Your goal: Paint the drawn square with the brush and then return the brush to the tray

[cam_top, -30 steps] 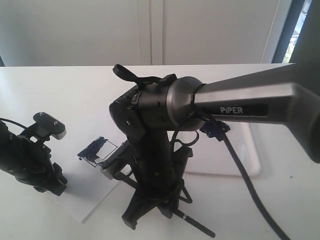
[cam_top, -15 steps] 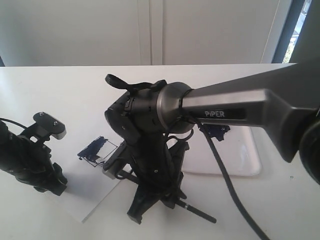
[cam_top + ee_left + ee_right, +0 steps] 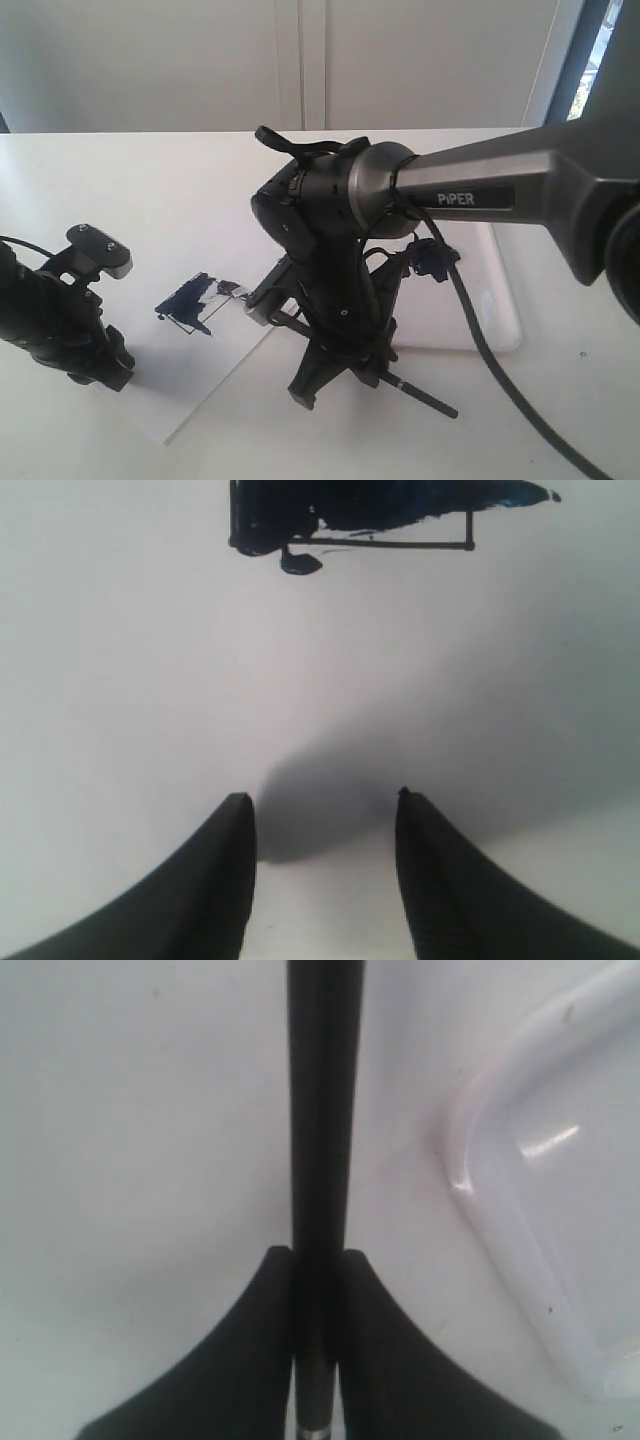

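Note:
The drawn square [image 3: 190, 298] is a streaky navy patch on the white paper; in the left wrist view the drawn square [image 3: 380, 505] has a bare strip left along one outline edge. My right gripper [image 3: 318, 1252] is shut on the brush [image 3: 322, 1110], whose black handle runs out past the fingertips. From outside, the brush handle [image 3: 425, 398] sticks out low to the right, and its bristle end sits just right of the square, in plain view. The tray [image 3: 505, 320] lies behind the right arm. My left gripper [image 3: 320, 798] hangs open and empty over the paper, short of the square.
The paper sheet [image 3: 190, 395] lies skewed on the white table, one corner toward the front edge. A dark paint blob [image 3: 432, 262] sits in the tray, partly behind the arm's cable. The left arm [image 3: 60, 320] stands at the paper's left side.
The right arm has swung right, away from the square and toward the tray, carrying the brush. The painted square is now uncovered. The left arm has not moved.

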Motion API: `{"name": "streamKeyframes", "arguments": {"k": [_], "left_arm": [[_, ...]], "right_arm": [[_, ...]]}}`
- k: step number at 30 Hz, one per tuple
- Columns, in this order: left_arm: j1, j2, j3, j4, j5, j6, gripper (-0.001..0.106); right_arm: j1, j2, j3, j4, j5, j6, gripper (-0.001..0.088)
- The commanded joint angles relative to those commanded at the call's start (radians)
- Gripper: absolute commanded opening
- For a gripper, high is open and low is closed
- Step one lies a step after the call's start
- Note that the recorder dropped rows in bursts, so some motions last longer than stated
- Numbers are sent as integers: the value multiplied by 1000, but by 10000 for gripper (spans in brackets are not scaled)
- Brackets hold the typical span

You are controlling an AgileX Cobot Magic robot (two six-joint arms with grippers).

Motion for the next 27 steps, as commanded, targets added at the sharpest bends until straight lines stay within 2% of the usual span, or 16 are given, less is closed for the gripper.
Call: {"name": "streamKeyframes", "arguments": {"k": [11,21,27], "left_arm": [[0,0,0,0,-4,0,497],[0,0,0,0,-6,0,497],[0,0,0,0,-3,0,497]], "right_arm": [[18,0,-16,22,0,-11,0],[55,2,-16,-113,0,26,0],[55,0,-16,-116,0,31,0]]}}
